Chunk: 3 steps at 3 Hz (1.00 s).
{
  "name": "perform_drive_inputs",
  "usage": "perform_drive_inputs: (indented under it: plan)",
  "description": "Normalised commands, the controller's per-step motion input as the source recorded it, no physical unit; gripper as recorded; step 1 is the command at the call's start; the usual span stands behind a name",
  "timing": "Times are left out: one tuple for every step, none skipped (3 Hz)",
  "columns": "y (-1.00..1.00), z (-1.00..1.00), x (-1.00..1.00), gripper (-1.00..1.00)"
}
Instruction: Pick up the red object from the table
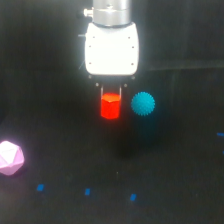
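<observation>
The red object is a small bright red-orange faceted block, seen in the exterior view just below the white gripper body. My gripper comes down from the top centre, and its two thin dark fingers sit on either side of the block's top, shut on it. The block appears lifted off the dark table, with a faint shadow lower down. The block's underside and the fingertips' exact contact are hard to make out.
A cyan spiky ball sits just to the exterior view's right of the red block, close to it. A pink faceted polyhedron lies at the exterior view's left edge. Small blue marks dot the table near the front.
</observation>
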Motion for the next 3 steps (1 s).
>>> perform_drive_inputs:
  plan:
    - [-0.03, -0.09, -0.17, -0.64]
    - [-0.26, -0.59, -0.32, -0.92]
    - [0.35, -0.12, 0.22, -0.78]
